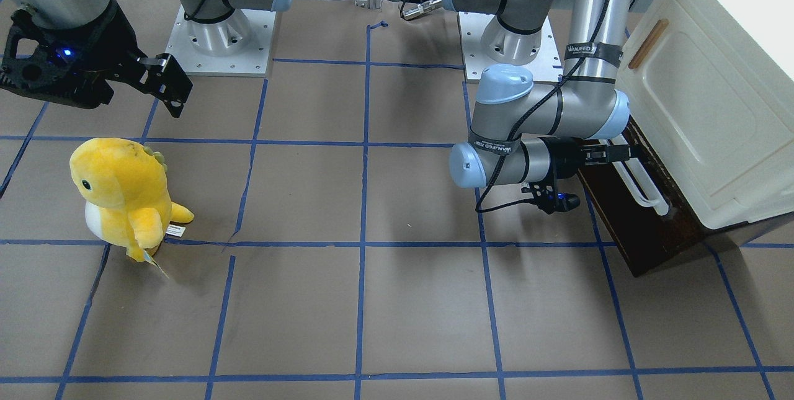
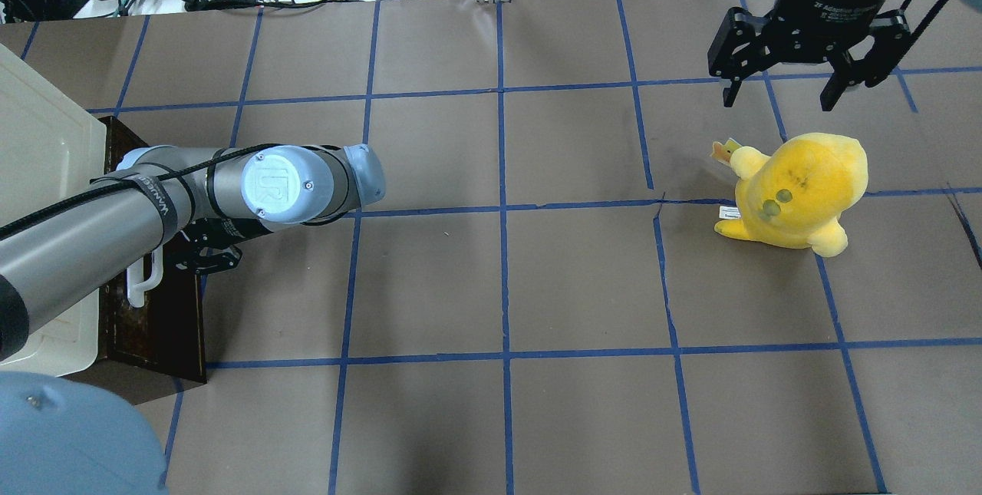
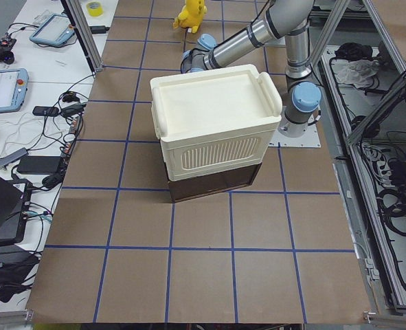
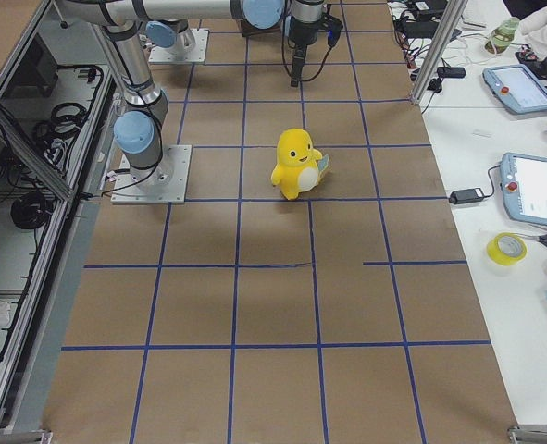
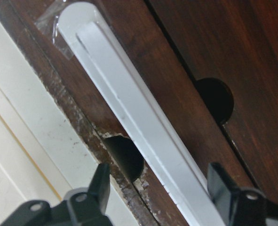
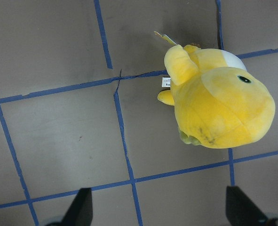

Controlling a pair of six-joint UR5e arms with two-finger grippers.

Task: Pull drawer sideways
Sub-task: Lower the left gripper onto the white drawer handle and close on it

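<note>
Drawer [image 5: 190,56], dark stiff wood, sits straight ahead of my left tool [image 5: 160,181], under the cream cabinet [image 5: 16,155]. Its white bar handle [image 5: 129,108] runs between the spread fingers [image 5: 99,183], not yet pinched. I judge it rigid and smooth, best gripped mid-bar.

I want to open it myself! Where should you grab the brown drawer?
Grab the drawer by its long white bar handle, mid-length, coming straight at its front. The bar stands off the wood, so the open left end effector can straddle it.
</note>
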